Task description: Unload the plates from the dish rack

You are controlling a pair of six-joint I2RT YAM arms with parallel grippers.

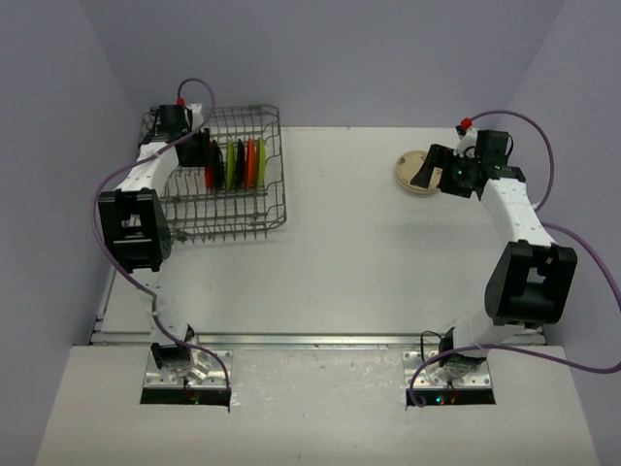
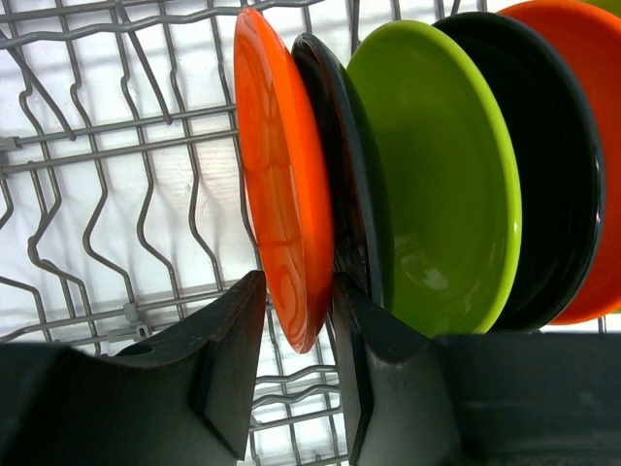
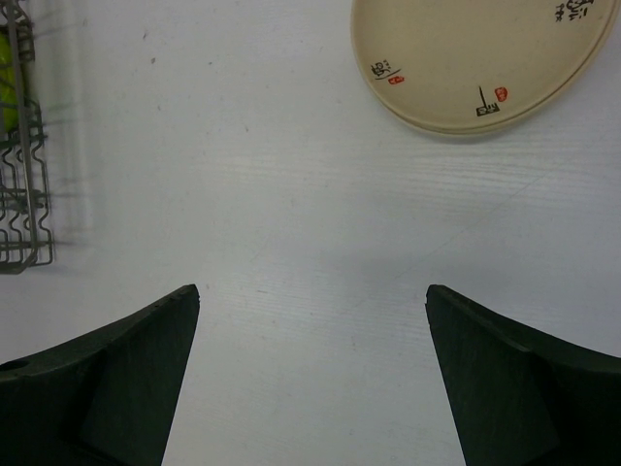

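- Surface (image 1: 349, 243): carries the dish rack (image 1: 233, 225) at far left and one cream plate (image 3: 475, 68), already out, at far right.
- Rack: a row of plates (image 1: 238, 163) stands upright in the tines.
- Left fingers (image 2: 233, 330): closed on the rim of the end orange plate (image 2: 281, 194), which is still seated. The next move calls for a straight lift clear of the black plate (image 2: 354, 175).
- Right fingers (image 3: 146, 359): spread wide, empty, near the cream plate.

Racked plates (image 2: 437, 184): orange, black, lime green, black, orange, lime green. Cream plate (image 3: 466, 58): black characters, red marks. Dish rack (image 1: 223, 209): grey wire.
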